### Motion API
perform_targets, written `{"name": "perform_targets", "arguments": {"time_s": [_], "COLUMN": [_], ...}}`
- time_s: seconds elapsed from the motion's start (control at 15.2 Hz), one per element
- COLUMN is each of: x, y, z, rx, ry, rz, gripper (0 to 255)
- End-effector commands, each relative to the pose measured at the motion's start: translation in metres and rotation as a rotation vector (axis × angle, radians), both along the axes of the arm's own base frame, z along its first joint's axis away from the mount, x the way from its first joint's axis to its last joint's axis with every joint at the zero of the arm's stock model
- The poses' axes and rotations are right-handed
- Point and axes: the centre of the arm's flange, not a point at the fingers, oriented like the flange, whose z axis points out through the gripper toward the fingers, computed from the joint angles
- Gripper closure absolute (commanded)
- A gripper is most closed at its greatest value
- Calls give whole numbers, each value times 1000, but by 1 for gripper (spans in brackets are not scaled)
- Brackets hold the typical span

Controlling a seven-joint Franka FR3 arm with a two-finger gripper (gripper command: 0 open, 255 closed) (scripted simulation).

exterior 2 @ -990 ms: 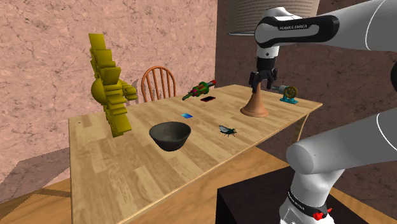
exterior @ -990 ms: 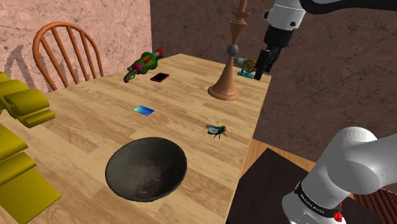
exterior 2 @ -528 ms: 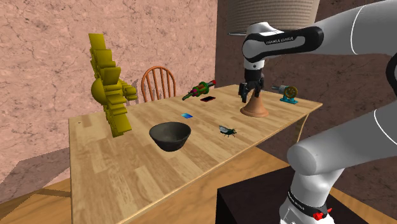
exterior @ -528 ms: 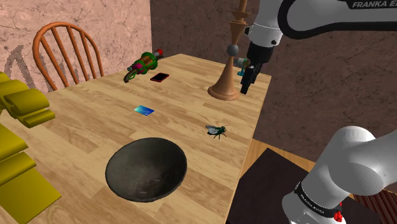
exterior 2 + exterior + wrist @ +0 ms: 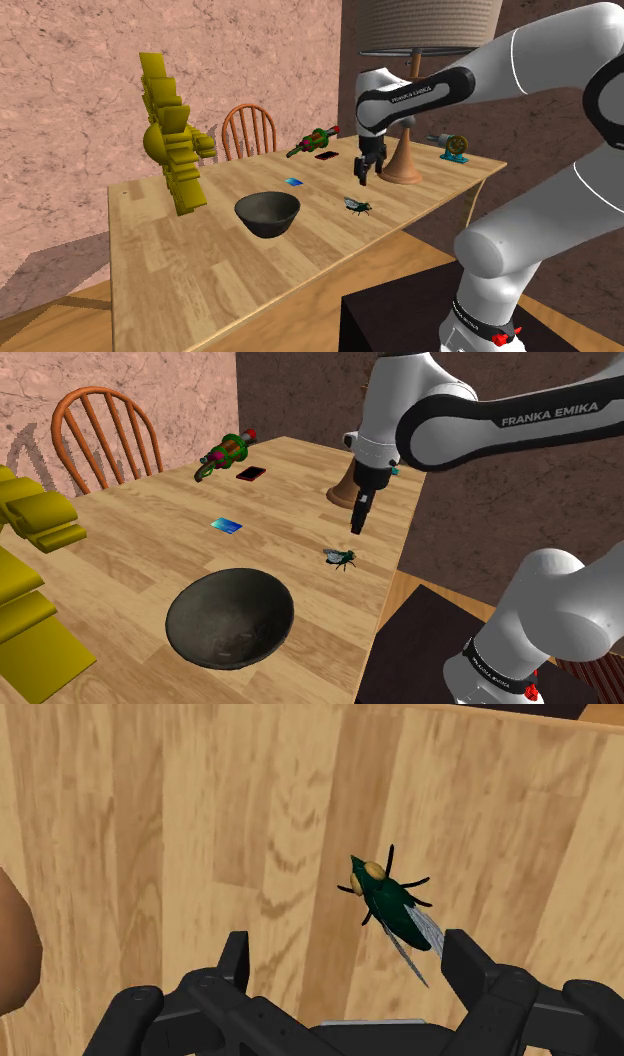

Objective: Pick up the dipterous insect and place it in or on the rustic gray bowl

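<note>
A small dark green fly [image 5: 340,557] [image 5: 357,204] [image 5: 387,897] with clear wings lies on the wooden table [image 5: 150,552] near its edge. My black gripper [image 5: 357,522] [image 5: 361,177] [image 5: 345,966] hangs open a short way above the fly, slightly off to its side, touching nothing. In the wrist view the fly lies ahead of the fingers, closer to one fingertip [image 5: 458,952]. The dark grey bowl [image 5: 229,617] [image 5: 267,213] stands upright on the table, away from the fly toward the shoulder view's lower left.
A brown lamp base [image 5: 345,487] [image 5: 400,165] stands just behind the gripper. A blue card [image 5: 226,525], a red phone [image 5: 251,474], a green-red toy [image 5: 225,453] and a small engine model [image 5: 453,148] lie farther back. A yellow slatted object [image 5: 172,135] and a chair [image 5: 105,432] flank the table.
The arm has swung from beside the lamp at the table's far corner down and toward the fly; the gripper now hangs lower, just above it. The fly and bowl have not moved.
</note>
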Motion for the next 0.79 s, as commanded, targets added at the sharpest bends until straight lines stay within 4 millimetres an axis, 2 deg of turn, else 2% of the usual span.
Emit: {"name": "perform_targets", "arguments": {"time_s": [0.0,0.26,0.73], "x": [3,5,8], "y": [19,54,51], "z": [-22,-64,-97], "rx": [-13,-42,-43], "ry": [6,20,21], "rz": [54,158,164], "gripper": [0,0,0]}}
